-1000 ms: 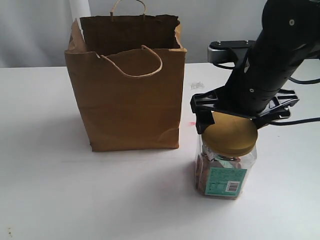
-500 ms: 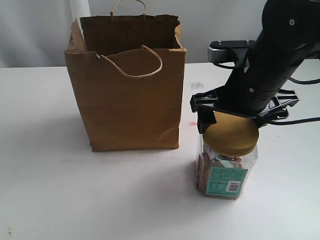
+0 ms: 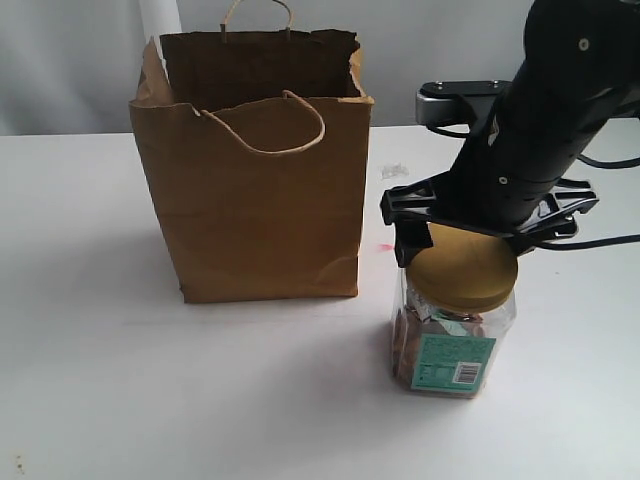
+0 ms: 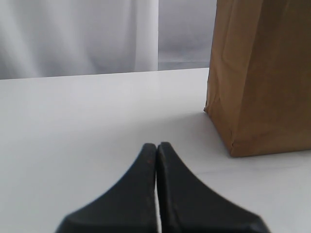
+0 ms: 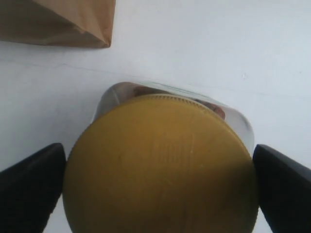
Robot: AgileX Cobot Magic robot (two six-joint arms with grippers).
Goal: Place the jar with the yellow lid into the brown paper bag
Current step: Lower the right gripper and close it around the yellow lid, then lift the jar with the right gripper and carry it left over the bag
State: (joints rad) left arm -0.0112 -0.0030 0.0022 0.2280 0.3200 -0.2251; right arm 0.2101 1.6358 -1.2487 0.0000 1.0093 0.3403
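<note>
The yellow-lidded jar [image 3: 452,340] stands upright on the white table, right of the brown paper bag [image 3: 255,190] and nearer the front. My right gripper [image 3: 465,256] reaches down over the lid from above. In the right wrist view its black fingers [image 5: 34,187] press the mustard lid [image 5: 160,170] from two opposite sides, shut on it. The bag's bottom corner [image 5: 58,22] shows beyond the jar. My left gripper [image 4: 157,148] is shut and empty, low over the table with the bag's side [image 4: 262,73] ahead of it; it is outside the exterior view.
The bag stands open-topped with its back cord handle [image 3: 285,120] up and the front one hanging down. A small clear scrap [image 3: 393,168] lies on the table [image 3: 150,400] behind the jar. Black cables [image 3: 610,160] trail at the right edge. A pale curtain hangs behind.
The jar and its lid shifted a few pixels to the right about half a second ago as the right fingers met the lid. Nothing has moved since.
</note>
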